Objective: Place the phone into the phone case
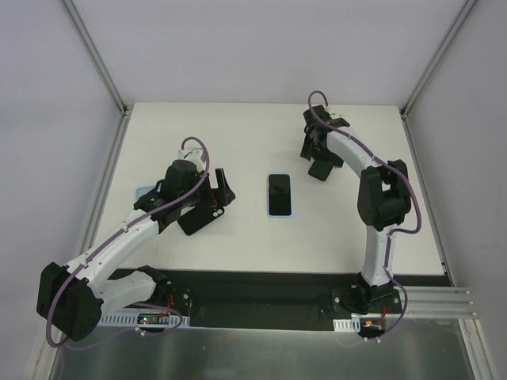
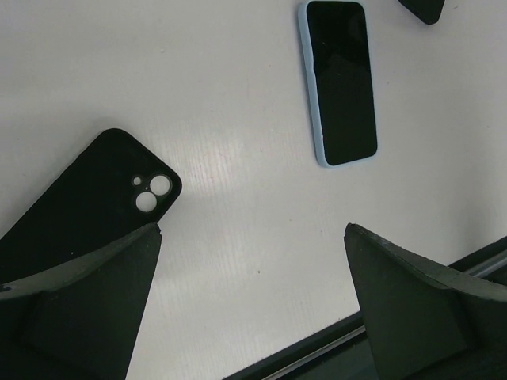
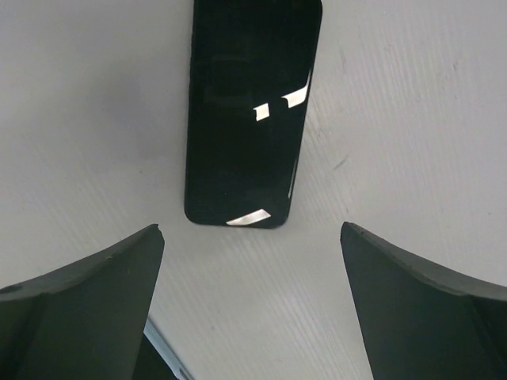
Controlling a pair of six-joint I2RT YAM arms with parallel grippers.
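The phone (image 1: 279, 195), screen up with a light blue rim, lies flat mid-table; another phone, dark and glossy, lies under my right gripper. The black phone case (image 1: 194, 223) lies left of it, open side up, camera holes showing on the case (image 2: 95, 198). My left gripper (image 1: 215, 199) hovers open over the case's camera end; in its wrist view the left gripper (image 2: 253, 229) frames bare table, its left finger overlapping the case. My right gripper (image 1: 315, 158) stands open up-right of the phone; the right gripper (image 3: 252, 227) holds nothing, the other phone's short end just beyond its fingertips.
A light blue object (image 1: 145, 192) peeks out behind the left arm, mostly hidden. The white table (image 1: 253, 127) is walled on three sides. A black rail (image 1: 261, 285) runs along the near edge by the arm bases.
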